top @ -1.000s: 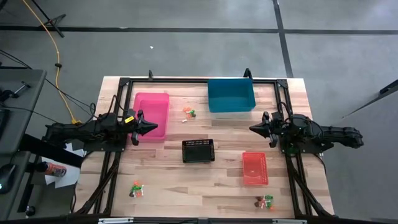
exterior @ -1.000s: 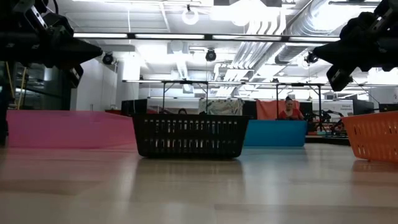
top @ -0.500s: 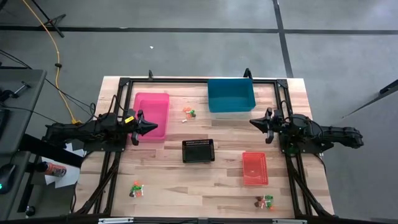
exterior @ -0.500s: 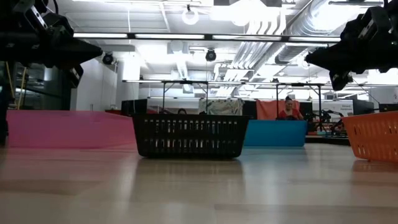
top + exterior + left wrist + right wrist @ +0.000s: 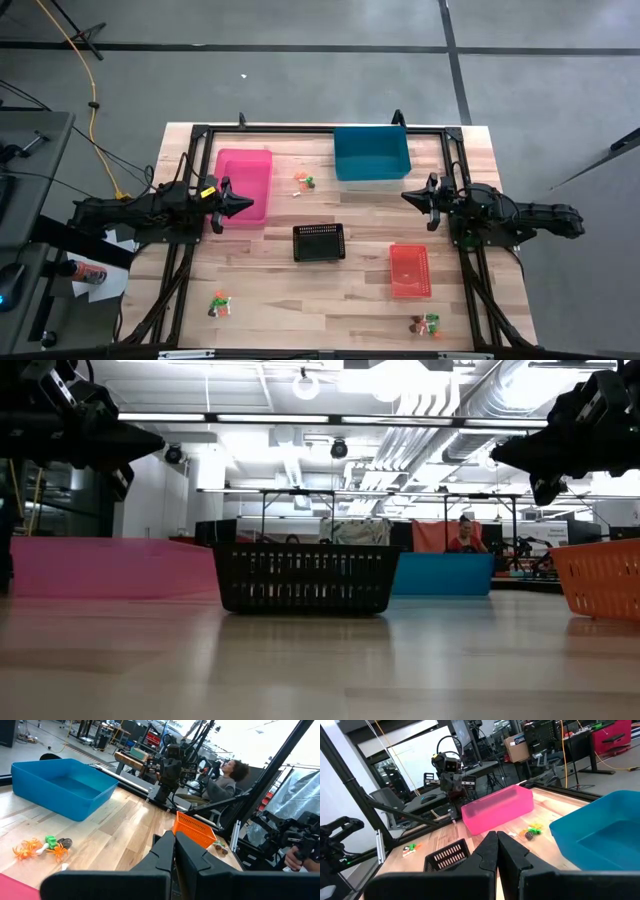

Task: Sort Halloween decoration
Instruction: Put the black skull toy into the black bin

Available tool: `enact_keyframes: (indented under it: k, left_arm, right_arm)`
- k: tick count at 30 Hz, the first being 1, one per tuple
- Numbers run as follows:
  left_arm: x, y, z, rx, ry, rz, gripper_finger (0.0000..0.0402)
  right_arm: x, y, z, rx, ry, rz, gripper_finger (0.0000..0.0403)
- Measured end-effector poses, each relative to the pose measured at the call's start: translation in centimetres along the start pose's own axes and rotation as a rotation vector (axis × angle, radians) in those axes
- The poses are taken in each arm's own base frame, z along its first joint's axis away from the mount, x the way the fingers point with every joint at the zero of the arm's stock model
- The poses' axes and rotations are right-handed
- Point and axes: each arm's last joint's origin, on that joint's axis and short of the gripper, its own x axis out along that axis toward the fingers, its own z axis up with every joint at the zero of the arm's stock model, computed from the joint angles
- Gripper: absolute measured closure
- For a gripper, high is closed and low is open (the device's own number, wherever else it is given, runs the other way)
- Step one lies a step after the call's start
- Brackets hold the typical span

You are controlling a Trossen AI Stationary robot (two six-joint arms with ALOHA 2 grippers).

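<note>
The Halloween decoration lies in three small heaps of orange, green and white trinkets: one (image 5: 303, 182) between the pink bin (image 5: 243, 187) and the blue bin (image 5: 371, 152), one (image 5: 220, 304) near the near-left corner, and one (image 5: 428, 324) near the near-right corner. My left gripper (image 5: 240, 203) hovers shut above the pink bin's right edge, pointing toward the table's right. My right gripper (image 5: 405, 197) hovers shut just near of the blue bin, pointing toward the table's left. The wrist views show the middle heap (image 5: 42, 847) (image 5: 532, 831) lying on the wood ahead of each pair of closed fingers.
A black basket (image 5: 318, 242) stands mid-table and a red basket (image 5: 409, 270) to its right. A dark frame (image 5: 300, 130) runs around the table's edges. Bare wood lies between the bins. A person (image 5: 227, 775) sits beyond the table's right side.
My right gripper has shifted a little toward the table's far edge, staying shut, and has held still for the last half second. The trinkets and bins lie where they were.
</note>
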Motion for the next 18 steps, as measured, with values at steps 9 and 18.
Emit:
enact_keyframes:
  k: [9, 18]
  left_arm:
    - [0.0, 0.0, 0.0, 0.000, 0.000, 0.000, 0.0398]
    - [0.0, 0.0, 0.0, 0.000, 0.000, 0.000, 0.0398]
  right_arm:
    - [0.0, 0.0, 0.0, 0.000, 0.000, 0.000, 0.0402]
    - [-0.4, 0.8, 2.9, 0.095, -0.253, 0.014, 0.0392]
